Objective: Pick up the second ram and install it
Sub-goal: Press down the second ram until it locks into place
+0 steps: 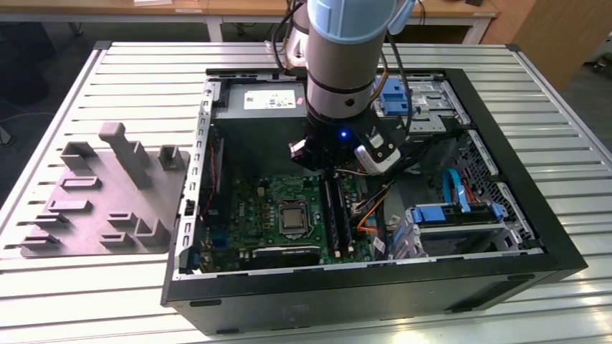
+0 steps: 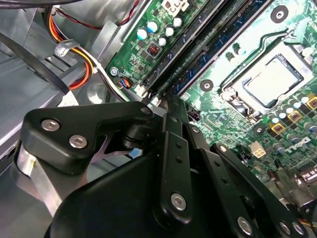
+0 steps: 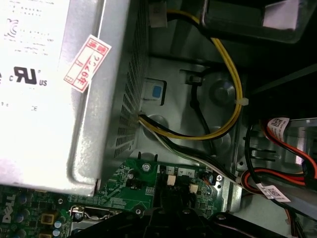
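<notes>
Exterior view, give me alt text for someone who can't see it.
A robot arm reaches down into an open computer case, its gripper low over the memory slots beside the processor socket on the green motherboard. A grey fixture tray lies at the exterior view's left.

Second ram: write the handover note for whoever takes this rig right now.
Gripper: down inside the open case, over the memory slots at their end nearest the power supply.
Second ram: a dark blue stick lying along the slots on the motherboard, running away from the gripper tip.
Done: the stick is off the grey fixture tray and at the slots.
Left: full seating and latching cannot be confirmed from these views; treat as unfinished.
</notes>
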Controlling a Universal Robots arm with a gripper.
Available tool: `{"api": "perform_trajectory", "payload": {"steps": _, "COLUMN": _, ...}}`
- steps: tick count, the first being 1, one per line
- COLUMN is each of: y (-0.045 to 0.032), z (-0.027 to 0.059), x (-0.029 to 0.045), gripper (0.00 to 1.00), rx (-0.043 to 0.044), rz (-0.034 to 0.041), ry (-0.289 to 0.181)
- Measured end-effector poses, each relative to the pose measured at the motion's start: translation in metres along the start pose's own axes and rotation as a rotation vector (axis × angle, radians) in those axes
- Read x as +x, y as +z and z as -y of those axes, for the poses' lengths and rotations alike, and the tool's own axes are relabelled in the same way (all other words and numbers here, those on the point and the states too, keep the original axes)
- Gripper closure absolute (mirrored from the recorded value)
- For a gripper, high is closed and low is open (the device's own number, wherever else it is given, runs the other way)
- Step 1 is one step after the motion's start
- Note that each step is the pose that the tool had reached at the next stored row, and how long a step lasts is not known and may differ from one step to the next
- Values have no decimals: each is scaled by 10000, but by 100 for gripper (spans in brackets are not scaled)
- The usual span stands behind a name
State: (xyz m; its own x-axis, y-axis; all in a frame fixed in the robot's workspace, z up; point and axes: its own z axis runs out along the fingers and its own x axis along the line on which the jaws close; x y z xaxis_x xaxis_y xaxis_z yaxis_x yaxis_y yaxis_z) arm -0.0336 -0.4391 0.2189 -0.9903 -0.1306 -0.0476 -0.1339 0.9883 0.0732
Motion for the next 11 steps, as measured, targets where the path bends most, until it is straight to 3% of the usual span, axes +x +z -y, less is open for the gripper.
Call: {"api": "perform_trajectory", "payload": {"steps": 11, "y": 21, "z": 2, "x": 2, "gripper": 90, "rx": 3, "rz": -2, "ry": 0}}
